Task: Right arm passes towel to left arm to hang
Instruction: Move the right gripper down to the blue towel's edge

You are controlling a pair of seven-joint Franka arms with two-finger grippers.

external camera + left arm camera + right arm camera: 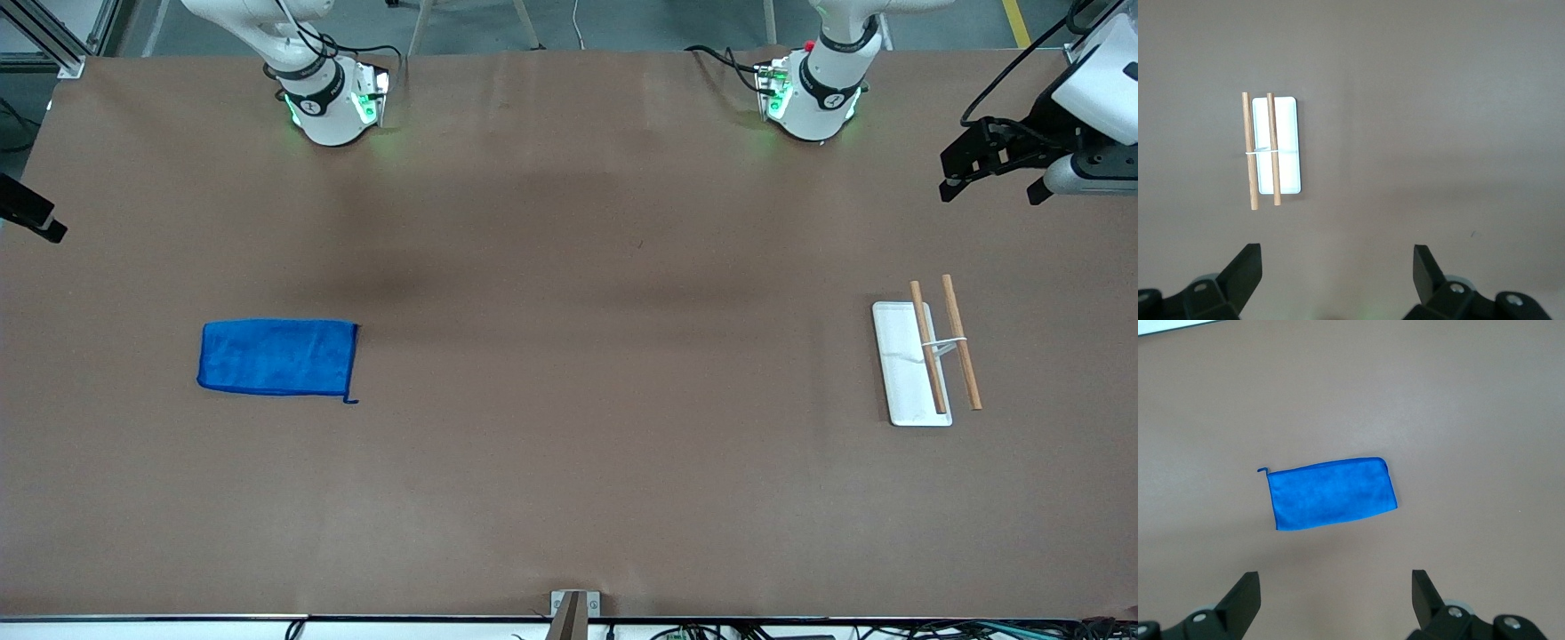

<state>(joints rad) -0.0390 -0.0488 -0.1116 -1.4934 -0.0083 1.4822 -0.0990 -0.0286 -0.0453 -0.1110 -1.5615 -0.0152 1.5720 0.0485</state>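
Towel lies flat on the table toward the right arm's end, untouched; pickup, handoff and hang all remain. Fluffy blue microfibre rectangle, thin dark loop at one corner. Right gripper is high over it, jaws spread, empty. Left gripper likewise wide apart over the white tray carrying two wooden rods.

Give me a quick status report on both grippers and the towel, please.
Left gripper open, high over the rack. Right gripper open, high over the towel. Towel flat on the table, untouched. Nothing in the way.
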